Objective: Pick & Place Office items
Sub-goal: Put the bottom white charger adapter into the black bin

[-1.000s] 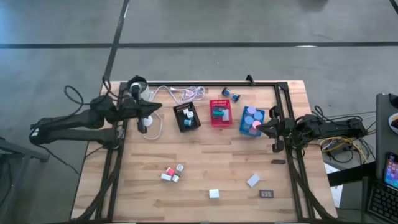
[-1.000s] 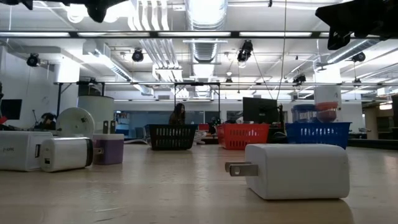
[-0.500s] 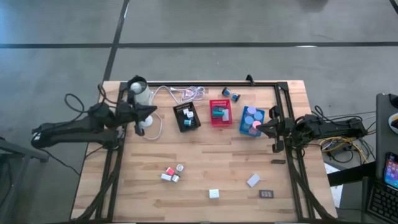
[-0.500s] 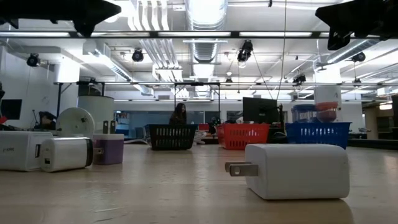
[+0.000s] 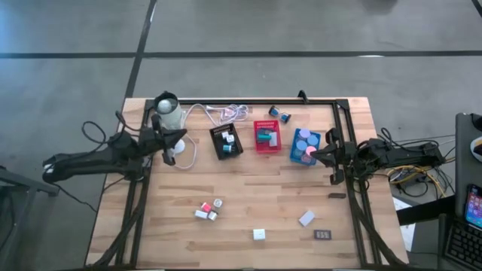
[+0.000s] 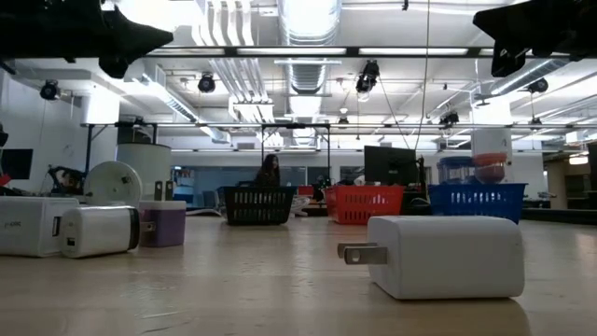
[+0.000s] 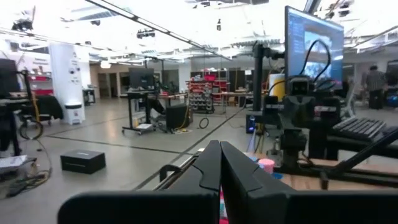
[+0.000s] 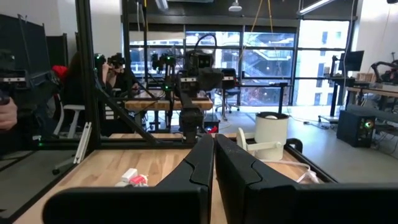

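Loose office items lie on the near half of the table: a pink and white cluster (image 5: 207,209), a white block (image 5: 259,234), another white block (image 5: 306,218) and a dark rectangle (image 5: 323,235). In the low view a white block (image 6: 448,257) rests flat on the wood, with white and purple blocks (image 6: 103,230) to its left. Two blue rolls (image 5: 280,114) sit near the far edge. My left gripper (image 5: 181,135) hangs shut and empty over the table's left side. My right gripper (image 5: 315,156) is shut and empty beside the blue tray (image 5: 305,146). Both stand high above the table.
A black tray (image 5: 226,141), a red tray (image 5: 266,136) and the blue tray stand in a row on the far half, each holding small pieces. A white coiled cable (image 5: 226,113) and a white cylinder (image 5: 167,111) lie at the far left. Black frame rails (image 5: 343,135) border the table.
My left arm has drawn back toward the table's left edge, away from the black tray, staying shut. The right arm and all items have kept still.
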Controlling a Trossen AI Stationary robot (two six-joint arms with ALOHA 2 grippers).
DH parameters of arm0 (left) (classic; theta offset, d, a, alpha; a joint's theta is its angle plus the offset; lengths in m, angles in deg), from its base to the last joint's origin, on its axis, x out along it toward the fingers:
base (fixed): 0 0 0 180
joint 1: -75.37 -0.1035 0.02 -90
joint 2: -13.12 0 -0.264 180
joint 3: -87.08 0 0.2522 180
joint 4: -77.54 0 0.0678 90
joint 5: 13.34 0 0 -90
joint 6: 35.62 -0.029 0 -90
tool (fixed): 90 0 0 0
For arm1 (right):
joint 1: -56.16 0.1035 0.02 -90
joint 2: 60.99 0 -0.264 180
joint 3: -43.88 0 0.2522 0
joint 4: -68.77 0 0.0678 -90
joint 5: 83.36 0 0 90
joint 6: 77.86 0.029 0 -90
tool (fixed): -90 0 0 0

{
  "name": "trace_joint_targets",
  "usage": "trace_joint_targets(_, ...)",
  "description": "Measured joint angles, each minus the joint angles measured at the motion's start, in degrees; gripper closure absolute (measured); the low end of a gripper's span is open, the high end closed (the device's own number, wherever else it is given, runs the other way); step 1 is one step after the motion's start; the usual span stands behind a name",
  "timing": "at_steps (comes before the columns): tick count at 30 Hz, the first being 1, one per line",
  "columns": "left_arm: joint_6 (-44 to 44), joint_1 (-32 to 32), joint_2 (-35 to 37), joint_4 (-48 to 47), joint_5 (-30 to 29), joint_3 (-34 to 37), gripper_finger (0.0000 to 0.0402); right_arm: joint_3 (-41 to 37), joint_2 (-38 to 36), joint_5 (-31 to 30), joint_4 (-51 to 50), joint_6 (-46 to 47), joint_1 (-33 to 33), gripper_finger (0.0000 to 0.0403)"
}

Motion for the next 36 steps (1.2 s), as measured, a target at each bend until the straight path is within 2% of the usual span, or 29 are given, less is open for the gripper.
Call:
trace_joint_targets(4, -2.9, 0.0, 0.9, 1.4, 1.7, 2.0, 0.0401, 0.0, 0.0, 0.0, -0.1, 0.0, 0.0, 0.0392)
trace_joint_targets(11, -2.2, 0.0, 5.3, -0.4, 5.4, 4.5, 0.0401, -0.2, 0.0, 0.0, -2.2, 0.2, 0.0, 0.0392)
trace_joint_targets(16, -3.9, 0.0, 7.0, -1.6, 5.8, 5.6, 0.0401, -1.1, 0.1, 0.0, -2.2, 0.2, 0.0, 0.0392)
trace_joint_targets(21, -4.3, 0.0, 7.0, -7.4, 7.5, 6.0, 0.0401, -1.7, 0.3, 0.2, -2.2, 1.9, 0.0, 0.0392)
trace_joint_targets(26, -6.5, 0.0, 7.4, -1.9, 10.8, 8.9, 0.0400, -2.0, 1.3, 1.1, -2.2, 1.7, 0.0, 0.0392)
trace_joint_targets(36, -4.9, -0.1, 7.6, -2.4, 12.0, 11.4, 0.0398, -2.0, 4.3, 1.1, -2.2, 1.7, 0.0, 0.0392)
